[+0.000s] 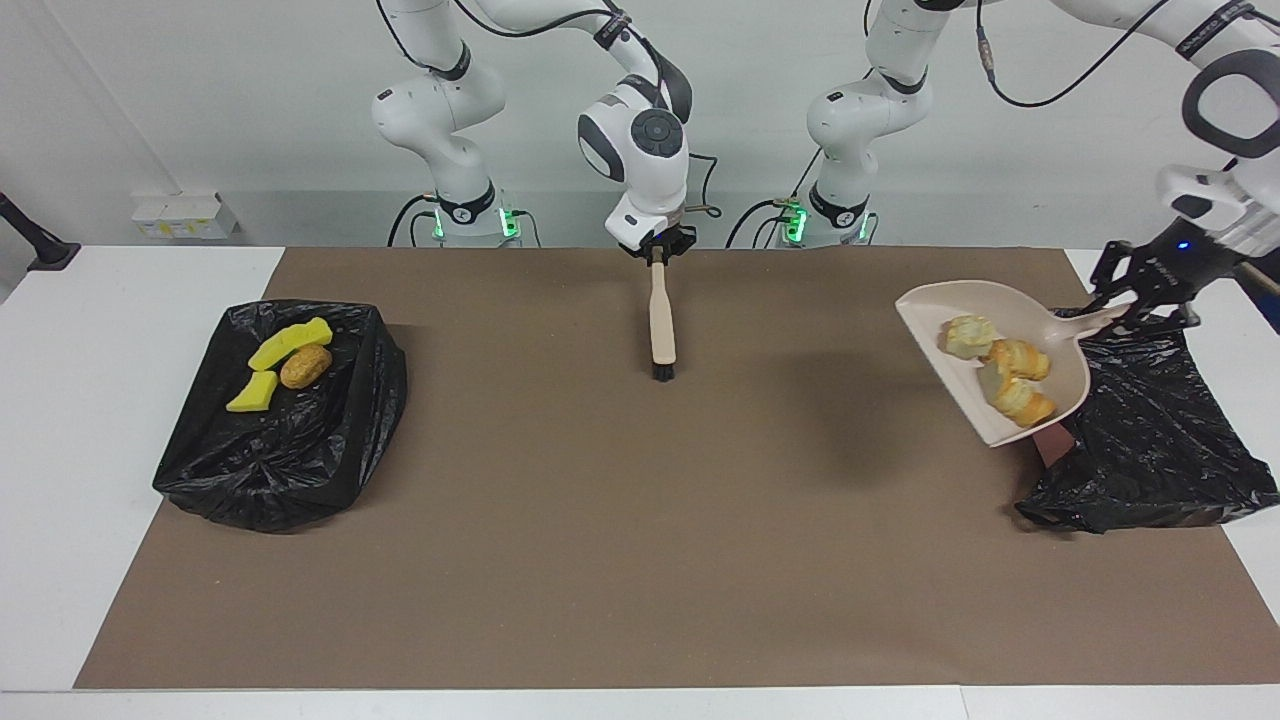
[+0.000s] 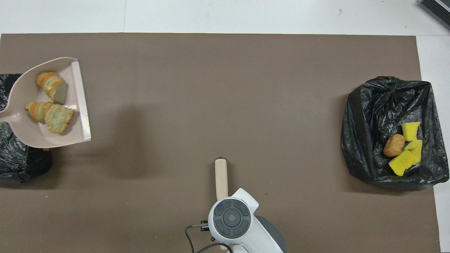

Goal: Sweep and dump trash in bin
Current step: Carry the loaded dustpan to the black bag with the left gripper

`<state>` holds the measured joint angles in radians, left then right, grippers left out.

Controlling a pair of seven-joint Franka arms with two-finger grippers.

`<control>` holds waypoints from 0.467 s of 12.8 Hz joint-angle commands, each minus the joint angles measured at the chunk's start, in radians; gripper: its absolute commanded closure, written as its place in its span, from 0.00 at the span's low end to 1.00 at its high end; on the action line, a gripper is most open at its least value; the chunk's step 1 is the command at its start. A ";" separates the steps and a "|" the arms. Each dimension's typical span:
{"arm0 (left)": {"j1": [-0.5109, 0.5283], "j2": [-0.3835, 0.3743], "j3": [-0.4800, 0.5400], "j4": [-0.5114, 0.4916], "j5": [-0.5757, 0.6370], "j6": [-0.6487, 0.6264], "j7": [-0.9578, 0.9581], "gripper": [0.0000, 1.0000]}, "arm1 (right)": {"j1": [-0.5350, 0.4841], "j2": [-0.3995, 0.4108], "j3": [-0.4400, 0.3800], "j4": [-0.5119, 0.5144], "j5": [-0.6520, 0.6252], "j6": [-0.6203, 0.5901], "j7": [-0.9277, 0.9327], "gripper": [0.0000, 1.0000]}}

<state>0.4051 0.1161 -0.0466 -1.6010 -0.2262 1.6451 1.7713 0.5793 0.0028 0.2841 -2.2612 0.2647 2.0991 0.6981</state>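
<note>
My left gripper (image 1: 1140,297) is shut on the handle of a beige dustpan (image 1: 1068,378), held in the air over the edge of the black-bagged bin (image 1: 1150,440) at the left arm's end. Three beige-and-orange pastry pieces of trash (image 1: 1012,358) lie in the pan. In the overhead view the dustpan (image 2: 24,131), pastry pieces (image 2: 52,116) and this bin (image 2: 14,161) show at the frame's edge, with the left gripper out of frame. My right gripper (image 1: 657,251) is shut on the beige brush (image 1: 661,320), which is held at a slant, bristles down on the mat.
A second black-bagged bin (image 1: 290,450) at the right arm's end holds yellow sponge chunks (image 1: 290,343) and a brown lump (image 1: 306,366). A brown mat (image 1: 600,520) covers the table. In the overhead view the right arm's wrist (image 2: 230,218) hides the gripper above the brush handle (image 2: 221,174).
</note>
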 commanded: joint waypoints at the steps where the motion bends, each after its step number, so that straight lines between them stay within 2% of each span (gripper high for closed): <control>1: 0.082 0.007 -0.010 0.056 0.030 -0.036 0.098 1.00 | -0.001 -0.015 -0.002 -0.020 -0.008 0.022 0.009 0.00; 4: 0.161 0.007 -0.004 0.079 0.112 -0.015 0.230 1.00 | -0.045 -0.012 -0.005 0.034 -0.059 0.018 -0.012 0.00; 6: 0.164 0.010 0.010 0.096 0.194 0.030 0.321 1.00 | -0.071 -0.012 -0.005 0.069 -0.094 0.018 -0.015 0.00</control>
<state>0.5593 0.1161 -0.0355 -1.5440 -0.0845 1.6540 2.0224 0.5390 -0.0022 0.2758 -2.2200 0.2098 2.1083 0.6961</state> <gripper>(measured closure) 0.674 0.141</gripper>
